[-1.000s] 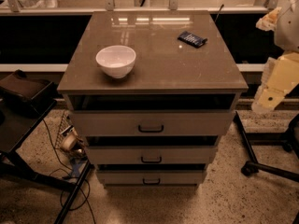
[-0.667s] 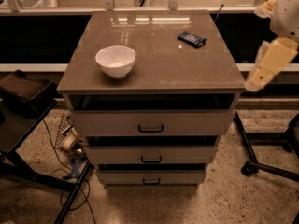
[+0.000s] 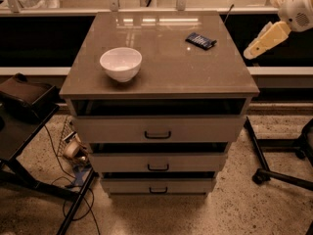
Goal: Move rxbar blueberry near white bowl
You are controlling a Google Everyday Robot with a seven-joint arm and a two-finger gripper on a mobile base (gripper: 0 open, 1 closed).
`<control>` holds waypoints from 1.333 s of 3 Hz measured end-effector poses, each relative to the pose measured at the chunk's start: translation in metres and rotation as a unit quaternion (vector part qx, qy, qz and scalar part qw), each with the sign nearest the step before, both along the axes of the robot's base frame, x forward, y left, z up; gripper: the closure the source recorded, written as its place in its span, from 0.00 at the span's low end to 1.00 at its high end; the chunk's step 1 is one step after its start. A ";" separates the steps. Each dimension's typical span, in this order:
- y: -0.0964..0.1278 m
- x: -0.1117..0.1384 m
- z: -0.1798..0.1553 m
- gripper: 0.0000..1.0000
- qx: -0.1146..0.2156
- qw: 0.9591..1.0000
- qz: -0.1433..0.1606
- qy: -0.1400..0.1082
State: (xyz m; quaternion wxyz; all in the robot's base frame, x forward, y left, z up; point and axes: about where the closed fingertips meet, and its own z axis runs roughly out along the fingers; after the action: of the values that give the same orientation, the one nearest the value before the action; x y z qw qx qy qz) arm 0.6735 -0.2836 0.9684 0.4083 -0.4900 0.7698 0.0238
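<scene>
end effector [image 3: 266, 39] hangs off the counter's [image 3: 166, 80] right edge, I can't tell its grip; rxbar blueberry [image 3: 200, 40] sits inboard of it, far-right, long axis diagonal; white bowl [image 3: 121, 63] well apart, front-left

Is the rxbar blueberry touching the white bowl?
No, the rxbar blueberry lies far right, the white bowl near left; the gripper hangs right of the cabinet.

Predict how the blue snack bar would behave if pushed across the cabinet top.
The rxbar blueberry lies flat, so it would probably slide, not roll or tip. The glossy cabinet top likely offers little grip. The gripper hangs beyond the cabinet's right edge.
</scene>
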 end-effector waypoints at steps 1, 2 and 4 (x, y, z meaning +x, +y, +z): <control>-0.005 0.021 -0.008 0.00 0.016 1.000 -0.001 -0.006; -0.004 0.021 -0.006 0.00 0.022 1.000 -0.003 -0.010; 0.022 0.105 -0.051 0.00 0.087 0.996 -0.005 -0.018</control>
State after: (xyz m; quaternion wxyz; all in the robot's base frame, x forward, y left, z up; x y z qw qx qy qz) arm 0.7785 -0.2621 0.9170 0.4634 -0.4489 0.7598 0.0803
